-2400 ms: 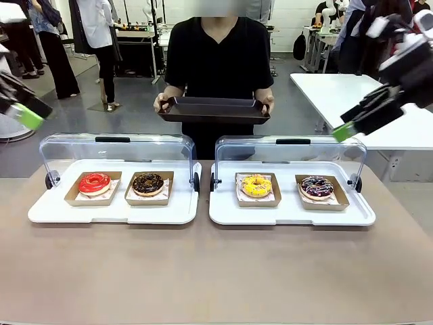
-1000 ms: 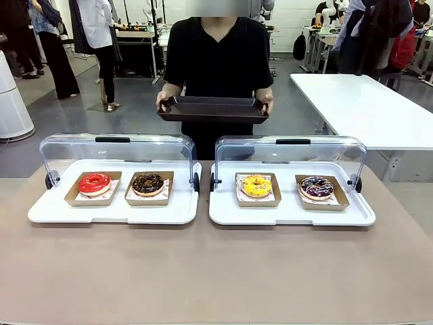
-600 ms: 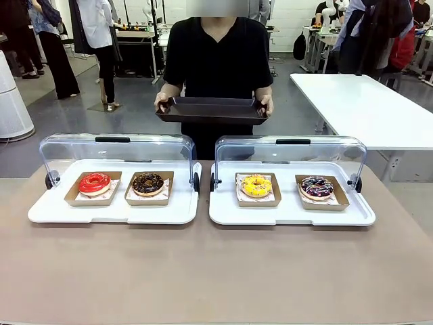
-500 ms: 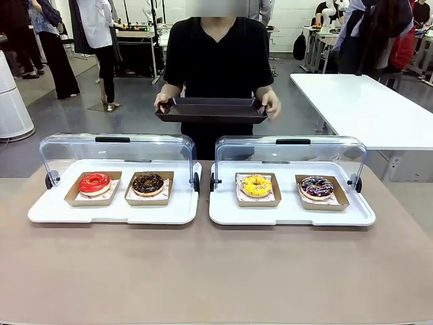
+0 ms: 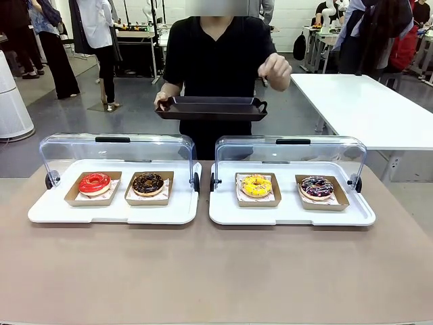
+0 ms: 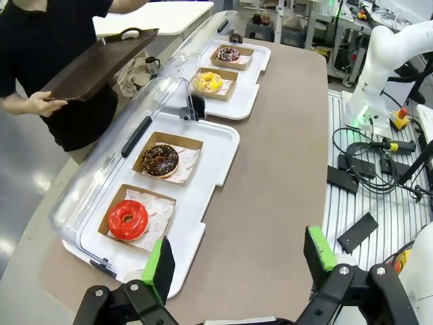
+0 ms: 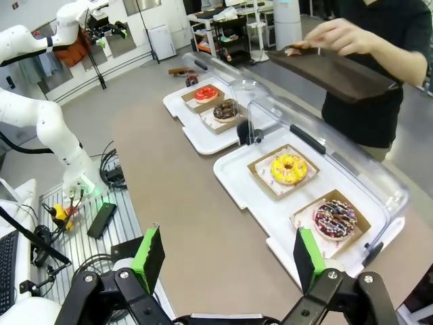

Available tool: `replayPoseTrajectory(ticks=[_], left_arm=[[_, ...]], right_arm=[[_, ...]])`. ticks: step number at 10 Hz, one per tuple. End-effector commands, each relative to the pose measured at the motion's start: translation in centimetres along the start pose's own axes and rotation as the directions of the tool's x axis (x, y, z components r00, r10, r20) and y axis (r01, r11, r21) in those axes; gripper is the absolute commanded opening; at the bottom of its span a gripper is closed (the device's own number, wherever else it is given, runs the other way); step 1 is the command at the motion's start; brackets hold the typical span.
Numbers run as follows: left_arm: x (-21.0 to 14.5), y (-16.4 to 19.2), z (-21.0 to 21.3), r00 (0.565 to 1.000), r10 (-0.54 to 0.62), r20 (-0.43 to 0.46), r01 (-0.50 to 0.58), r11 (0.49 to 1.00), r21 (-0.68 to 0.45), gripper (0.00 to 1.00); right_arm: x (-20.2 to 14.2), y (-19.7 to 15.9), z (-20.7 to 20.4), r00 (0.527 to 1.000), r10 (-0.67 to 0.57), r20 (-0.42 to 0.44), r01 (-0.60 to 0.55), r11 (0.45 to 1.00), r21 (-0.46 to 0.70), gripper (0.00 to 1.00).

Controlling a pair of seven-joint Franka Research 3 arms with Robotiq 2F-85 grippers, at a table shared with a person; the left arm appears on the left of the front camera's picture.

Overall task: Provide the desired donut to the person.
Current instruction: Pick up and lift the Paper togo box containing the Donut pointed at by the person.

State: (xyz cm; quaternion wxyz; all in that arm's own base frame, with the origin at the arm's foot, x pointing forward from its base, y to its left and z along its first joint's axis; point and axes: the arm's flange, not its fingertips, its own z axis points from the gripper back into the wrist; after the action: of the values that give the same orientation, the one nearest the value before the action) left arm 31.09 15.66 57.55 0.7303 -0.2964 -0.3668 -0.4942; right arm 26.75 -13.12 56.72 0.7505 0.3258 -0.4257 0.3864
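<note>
**A:** Which donut does the person [image 5: 216,61] want?

**B:** I can't tell yet. One hand [image 5: 274,68] is lifted off the right end of the tray [image 5: 211,108], its fingers loosely curled and aimed at nothing I can name. The other hand [image 5: 162,103] holds the tray's left end.

**A:** Where do the donuts lie?

**B:** They sit four in a row, left to right. The red donut [image 5: 94,183] and chocolate donut [image 5: 147,183] are in the left case [image 5: 115,211]. The yellow donut [image 5: 256,185] and sprinkled donut [image 5: 316,186] are in the right case [image 5: 291,215]. Each sits in a card tray. The clear lids are swung back to the far side, so the near side is open.

**A:** And the claws?

**B:** The left claw [image 6: 240,254] is released, fingers spread wide, with nothing between them. It hangs high off the row's left end, and the red donut is nearest to it. The right claw [image 7: 227,257] is just as open off the right end, with the sprinkled donut nearest.

**A:** So which arm goes?

**B:** The lifted hand is on the right, above the right case. If it settles on the yellow or sprinkled donut, I'd judge the right arm the nearer. The tray waits beyond the cases at the far middle, so either arm would have to carry over the lids.
</note>
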Motion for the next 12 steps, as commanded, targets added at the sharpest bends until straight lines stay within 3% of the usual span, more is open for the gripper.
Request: replayPoseTrajectory(ticks=[1, 12], left_arm=[[0.09, 0.10, 0.13, 1.000, -0.010, 0.015, 0.010, 1.000, 0.000, 1.00], [0.09, 0.10, 0.13, 1.000, -0.010, 0.015, 0.010, 1.000, 0.000, 1.00]], right_arm=[[0.21, -0.23, 0.01, 1.000, 0.016, 0.013, -0.016, 1.000, 0.008, 1.00], [0.21, -0.23, 0.01, 1.000, 0.016, 0.013, -0.016, 1.000, 0.008, 1.00]])
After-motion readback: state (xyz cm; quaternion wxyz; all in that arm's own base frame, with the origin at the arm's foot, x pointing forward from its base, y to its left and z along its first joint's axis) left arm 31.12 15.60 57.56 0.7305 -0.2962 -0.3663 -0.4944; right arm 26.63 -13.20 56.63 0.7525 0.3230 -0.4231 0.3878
